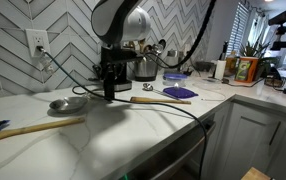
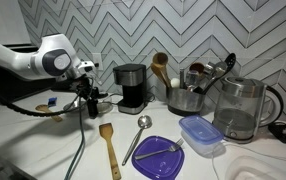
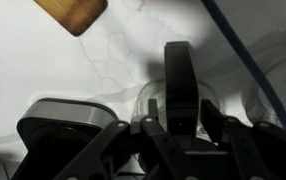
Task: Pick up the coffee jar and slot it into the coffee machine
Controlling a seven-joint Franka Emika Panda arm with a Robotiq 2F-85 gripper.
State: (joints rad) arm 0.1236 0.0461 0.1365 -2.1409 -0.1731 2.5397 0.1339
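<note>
Jar [image 3: 180, 90], at nine o'clock of the machine [image 2: 131, 88], sits between jaws whose grip I cannot tell; slotting remains.

The arm [image 2: 18, 58] reaches in level, bends at the white wrist [image 2: 55, 62] and turns straight down. The pincer [image 2: 89, 106] hangs vertical, tips low. In the wrist view its dark fingers [image 3: 103, 150] show only partly, so their gap is unclear.
</note>
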